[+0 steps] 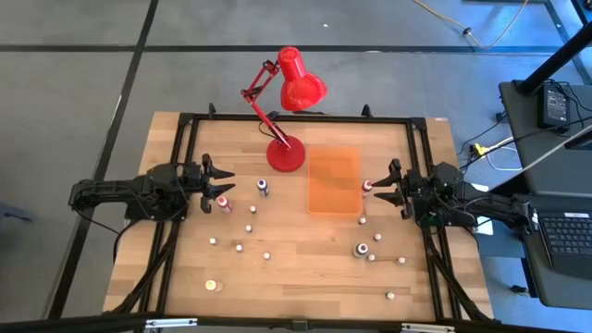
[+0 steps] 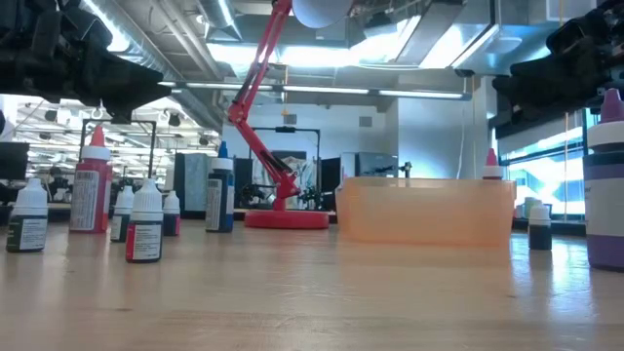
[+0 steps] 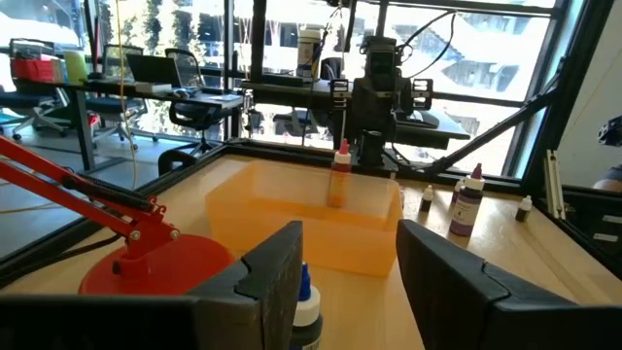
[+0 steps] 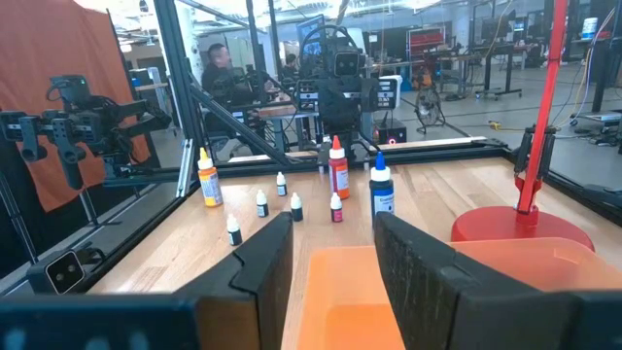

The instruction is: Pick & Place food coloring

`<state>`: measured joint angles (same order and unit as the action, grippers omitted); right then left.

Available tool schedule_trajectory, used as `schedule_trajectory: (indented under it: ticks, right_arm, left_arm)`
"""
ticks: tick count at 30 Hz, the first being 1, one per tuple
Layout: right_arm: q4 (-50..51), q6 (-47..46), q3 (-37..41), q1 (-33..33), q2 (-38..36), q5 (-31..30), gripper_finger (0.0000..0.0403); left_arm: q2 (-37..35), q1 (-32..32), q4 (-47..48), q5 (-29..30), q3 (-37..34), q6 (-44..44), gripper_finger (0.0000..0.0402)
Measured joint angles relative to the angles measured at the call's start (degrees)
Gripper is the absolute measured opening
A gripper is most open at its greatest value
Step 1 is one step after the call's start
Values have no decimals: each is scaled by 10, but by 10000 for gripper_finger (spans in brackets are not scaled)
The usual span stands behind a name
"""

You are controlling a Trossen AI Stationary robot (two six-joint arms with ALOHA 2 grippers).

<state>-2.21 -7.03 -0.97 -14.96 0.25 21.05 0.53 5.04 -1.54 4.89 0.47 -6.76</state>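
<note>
Food coloring (image 1: 223,203) — light, rigid, tippy bottles; grip body below cap — left pincer (image 1: 219,179) and right pincer (image 1: 381,188) released

Left arm (image 1: 120,196): lies low along the table's left edge, stretched inward toward the middle. Wrist level, left gripper (image 1: 222,178) pointing across at the other arm. Fingers (image 3: 277,267) parted, a clear gap between them, nothing held.

Right arm (image 1: 472,208): mirrors it from the table's right edge, reaching inward. Right gripper (image 1: 384,185) faces left. Fingers (image 4: 262,255) spread apart, nothing between them.

Both grippers sit at about the same depth on the table, well apart, facing each other. In the low view both arms show only as dark bulk at the upper corners.
</note>
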Motion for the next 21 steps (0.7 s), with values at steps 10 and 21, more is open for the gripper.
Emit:
schedule_trajectory:
  ticks: [10, 21]
  right_arm:
    - [0, 0, 0, 0, 0, 0, 150]
    - [0, 0, 0, 0, 0, 0, 150]
  left_arm:
    - [0, 0, 0, 0, 0, 0, 162]
    - [0, 0, 0, 0, 0, 0, 164]
